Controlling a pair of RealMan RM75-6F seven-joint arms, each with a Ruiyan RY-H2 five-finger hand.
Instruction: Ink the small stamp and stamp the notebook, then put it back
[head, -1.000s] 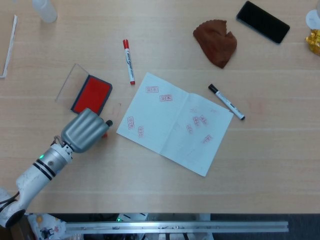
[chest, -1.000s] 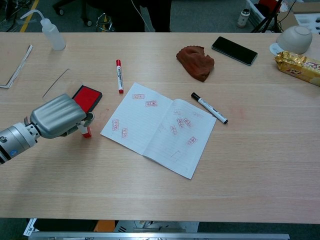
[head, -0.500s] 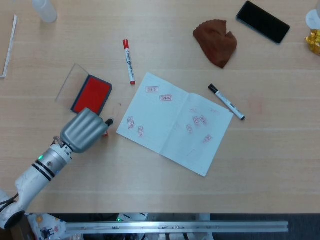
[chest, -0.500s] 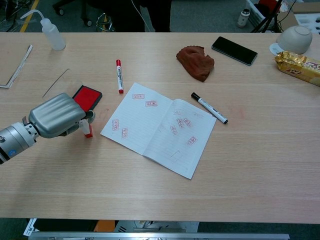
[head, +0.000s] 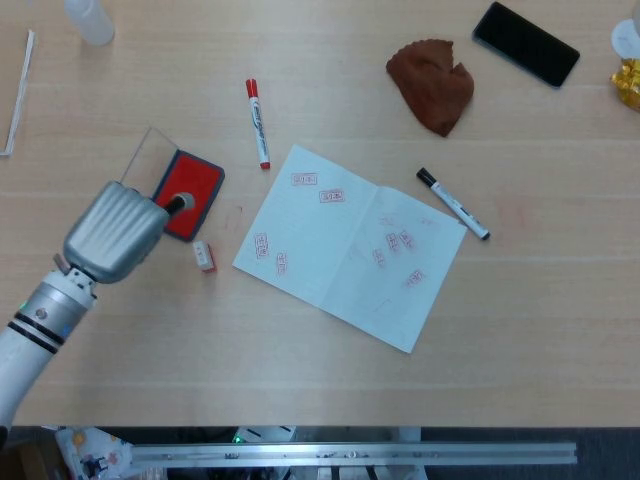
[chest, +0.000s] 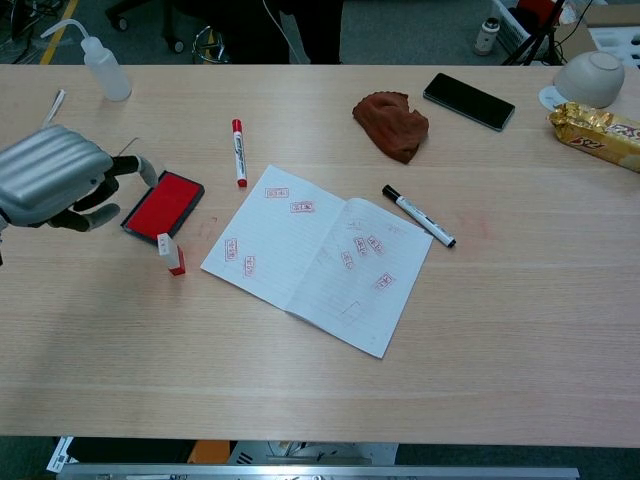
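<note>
red marker (chest: 238, 152), black marker (chest: 418, 215), brown cloth (chest: 391, 124), phone (chest: 469, 100), squeeze bottle (chest: 102, 62)

the near strip of the tabletop (chest: 300, 390) lies bare wood, open to a pass from either side. the small stamp (chest: 171, 254) stands upright in a narrow gap between the ink pad (chest: 163, 204) and the notebook (chest: 318, 255), touching neither. the left hand (chest: 55, 185) hangs above the pad's left edge (fingers apart, holding nothing). beyond the notebook, a red marker (chest: 238, 152), black marker (chest: 418, 216), brown cloth (chest: 392, 125) and phone (chest: 469, 101) crowd the far side
</note>
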